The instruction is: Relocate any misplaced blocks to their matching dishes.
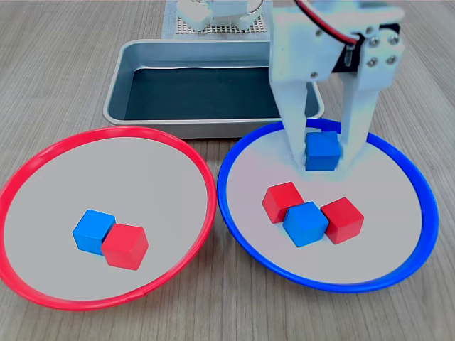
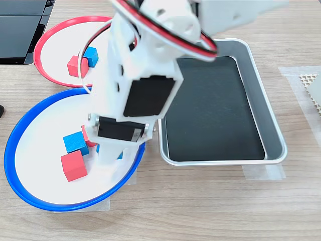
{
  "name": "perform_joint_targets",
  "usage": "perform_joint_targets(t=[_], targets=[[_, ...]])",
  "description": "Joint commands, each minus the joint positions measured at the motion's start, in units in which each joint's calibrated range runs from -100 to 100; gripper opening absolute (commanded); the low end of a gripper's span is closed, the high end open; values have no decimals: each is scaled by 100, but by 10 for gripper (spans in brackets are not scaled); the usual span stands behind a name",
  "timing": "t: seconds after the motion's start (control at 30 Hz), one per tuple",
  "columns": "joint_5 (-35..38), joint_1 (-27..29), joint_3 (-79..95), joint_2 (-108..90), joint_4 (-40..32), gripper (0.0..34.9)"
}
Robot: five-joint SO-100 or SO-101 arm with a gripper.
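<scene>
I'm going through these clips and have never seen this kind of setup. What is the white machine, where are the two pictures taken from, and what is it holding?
The white machine is a small robot arm ending in a claw. The first exterior view looks across the wooden table from the front; the second exterior view looks down from above, behind the arm. On the table lie a red-rimmed dish, a blue-rimmed dish and a grey metal tray with nothing in it. The red-rimmed dish holds one blue cube touching one red cube. In the blue-rimmed dish lie two red cubes with a blue cube between them. The claw's fingers stand on either side of another blue cube over that dish and appear to grip it.
</scene>
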Motion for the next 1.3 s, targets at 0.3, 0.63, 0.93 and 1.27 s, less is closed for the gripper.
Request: perform_joint_targets(t=[0.3,0.63,0.93,1.27], targets=[[171,131,-627,218,-262,140],[620,197,-800,210,-485,143],[1333,225,-1054,508,-864,155],[1714,131,-2447,1361,-782,186]])
